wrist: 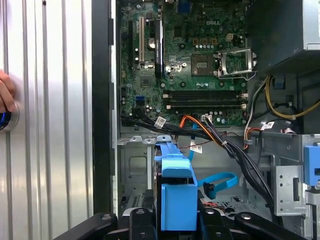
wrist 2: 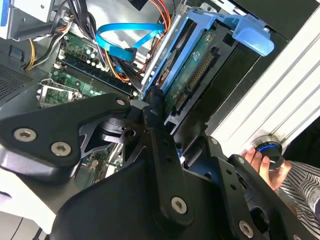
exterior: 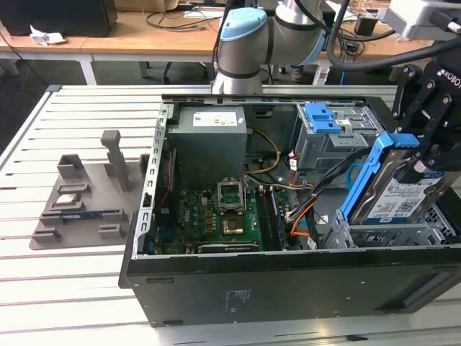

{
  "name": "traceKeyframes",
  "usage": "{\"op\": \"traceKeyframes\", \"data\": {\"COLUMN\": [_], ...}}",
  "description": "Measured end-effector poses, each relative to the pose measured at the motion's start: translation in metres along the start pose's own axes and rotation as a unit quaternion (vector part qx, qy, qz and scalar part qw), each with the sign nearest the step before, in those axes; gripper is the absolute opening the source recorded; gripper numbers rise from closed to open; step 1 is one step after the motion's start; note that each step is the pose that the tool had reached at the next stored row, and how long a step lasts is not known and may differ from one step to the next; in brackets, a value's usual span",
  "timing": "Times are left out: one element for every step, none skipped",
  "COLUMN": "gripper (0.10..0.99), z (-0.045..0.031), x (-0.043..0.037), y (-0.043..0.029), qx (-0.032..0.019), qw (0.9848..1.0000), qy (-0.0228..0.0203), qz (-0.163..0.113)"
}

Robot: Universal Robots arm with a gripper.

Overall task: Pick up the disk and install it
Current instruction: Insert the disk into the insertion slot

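Silver disk (exterior: 402, 198) with white-and-blue label in a bright blue rail at right of the exterior view, black gripper (exterior: 426, 155) upper right, green motherboard (exterior: 216, 220) at centre, grey slatted table (exterior: 72, 288) lower left, black computer case (exterior: 288, 288), orange and blue cables (exterior: 306, 216).

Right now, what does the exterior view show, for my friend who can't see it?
A black gripper holds the disk, silver in a blue frame, tilted on edge above the metal drive cage of an open computer case, whose green motherboard shows.

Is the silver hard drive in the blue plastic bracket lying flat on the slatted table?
No, the silver hard drive stands tilted over the open computer case, held up by the hand.
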State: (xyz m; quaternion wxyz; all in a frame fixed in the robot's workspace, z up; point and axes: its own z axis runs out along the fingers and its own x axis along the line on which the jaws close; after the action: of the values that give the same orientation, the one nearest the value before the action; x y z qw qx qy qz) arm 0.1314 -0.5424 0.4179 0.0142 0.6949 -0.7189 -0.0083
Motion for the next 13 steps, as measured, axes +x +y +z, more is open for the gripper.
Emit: {"op": "traceKeyframes", "data": {"gripper": [0.365,0.365,0.365,0.365,0.365,0.365,0.365,0.365,0.365,0.365,0.365,0.365,0.365], "z": [0.0013,0.0026,0.0034,0.0046,0.0069,0.0083,0.0097,0.0133,0.0154,0.0173,0.0188,0.0208,0.0226], "x": [0.0000,0.0000,0.0000,0.0000,-0.0001,-0.0001,-0.0001,-0.0001,-0.0001,-0.0002,-0.0002,-0.0002,-0.0002], "y": [0.0000,-0.0001,-0.0001,-0.0001,-0.0002,-0.0002,-0.0003,-0.0004,-0.0005,-0.0006,-0.0006,-0.0007,-0.0007], "qx": [0.0000,0.0000,0.0000,0.0000,0.0000,0.0000,0.0000,0.0000,0.0000,0.0000,0.0000,0.0000,0.0000], "qw": [1.0000,1.0000,1.0000,1.0000,1.0000,1.0000,1.0000,1.0000,1.0000,1.0000,1.0000,1.0000,1.0000], "qy": [0.0000,0.0000,0.0000,0.0000,0.0000,0.0000,0.0000,0.0000,0.0000,0.0000,0.0000,0.0000,0.0000], "qz": [0.000,0.000,0.000,0.000,0.000,0.000,0.000,0.000,0.000,0.000,0.000,0.000,0.000]}}
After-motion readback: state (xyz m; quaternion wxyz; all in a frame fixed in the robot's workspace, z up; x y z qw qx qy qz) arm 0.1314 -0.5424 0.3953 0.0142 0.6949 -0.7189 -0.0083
